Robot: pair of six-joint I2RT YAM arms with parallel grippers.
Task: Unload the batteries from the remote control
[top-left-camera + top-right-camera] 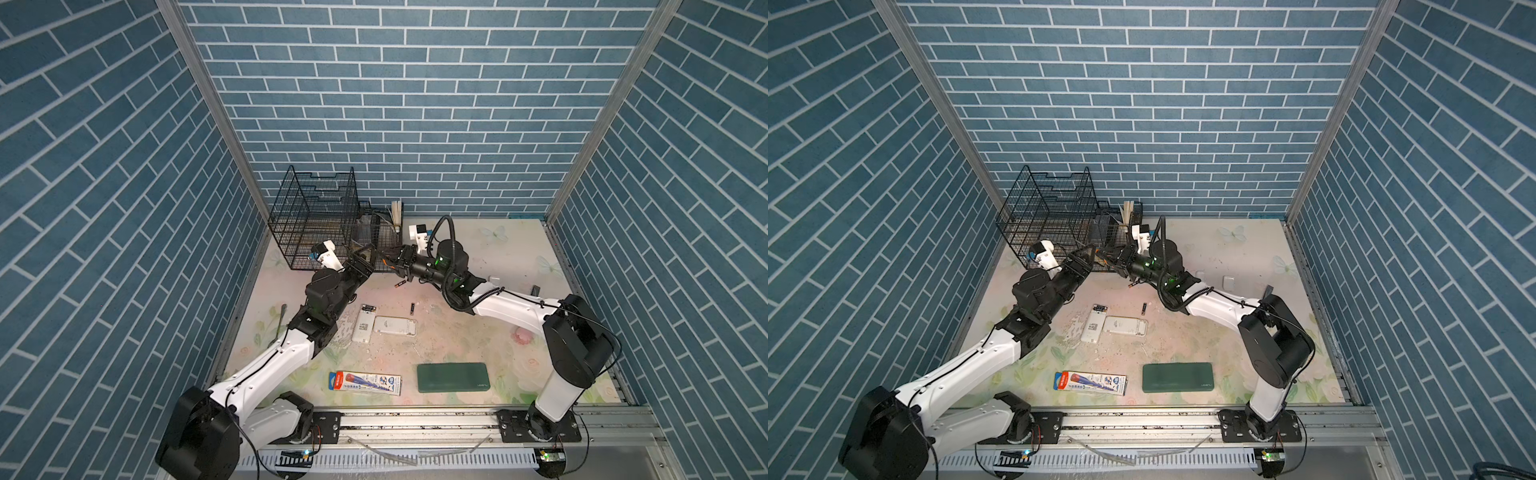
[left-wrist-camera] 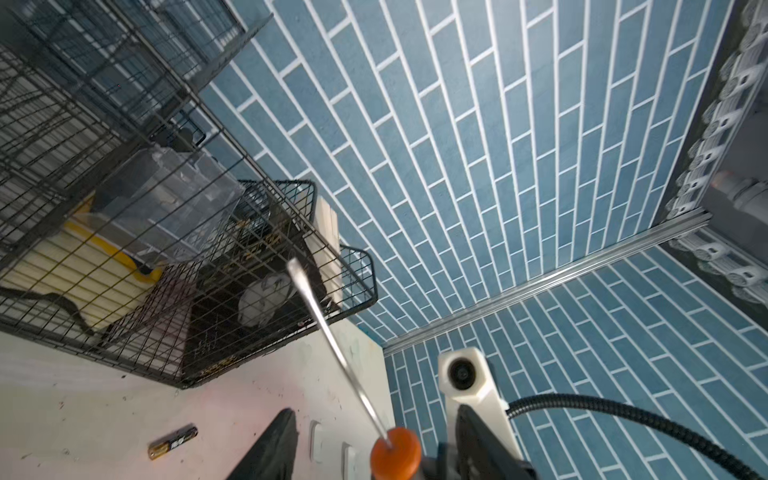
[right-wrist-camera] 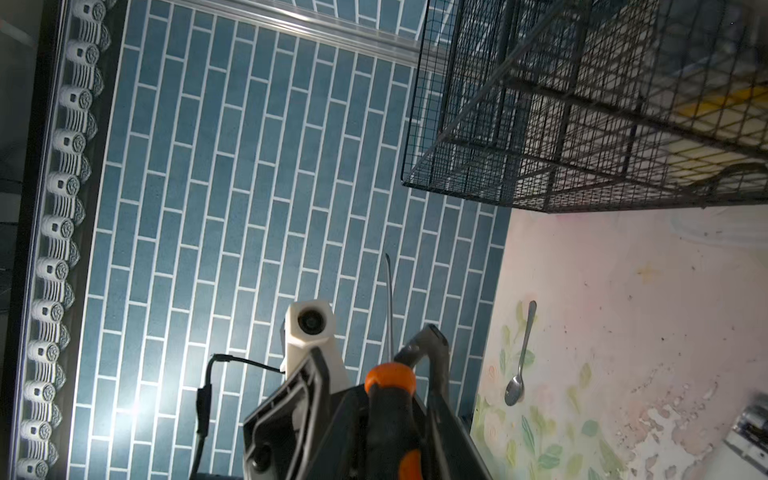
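Clamped tight, my right fingers [image 3: 299, 399] were grasping the black-and-orange handle of a screwdriver [image 3: 390, 415], its thin steel shaft sticking out past the fingertips toward the far left corner. My left fingers [image 2: 274, 444] were spread, one on each side of the screwdriver's orange collar, with a gap showing on both sides, so they pressed on nothing that I could see. Both sets of fingers met above the far middle of the floral-printed table [image 1: 498, 332], just in front of a low black wire basket [image 2: 316, 266] that stood beside a taller black wire rack [image 1: 316, 216] in the far left corner.

Of the batteries, one thin black cylinder with a gold end [image 1: 400, 284] lay on the table almost under my right fingers, on the near side of the basket; the left wrist view showed it too, lying on bare table. A second battery [image 1: 412, 308] lay a little nearer, just right of the far end of the white remote control [image 1: 362, 326]. The remote control lay face down near the table's middle with its battery compartment open at the far end; I could not tell whether anything was inside. A white rounded rectangular slab [image 1: 395, 326] lay just beside it on the right.

Nearer the front edge lay a flat printed carton [image 1: 365, 383] and a dark green rectangular case [image 1: 453, 377]. A metal spoon [image 3: 519, 365] lay by the left wall.
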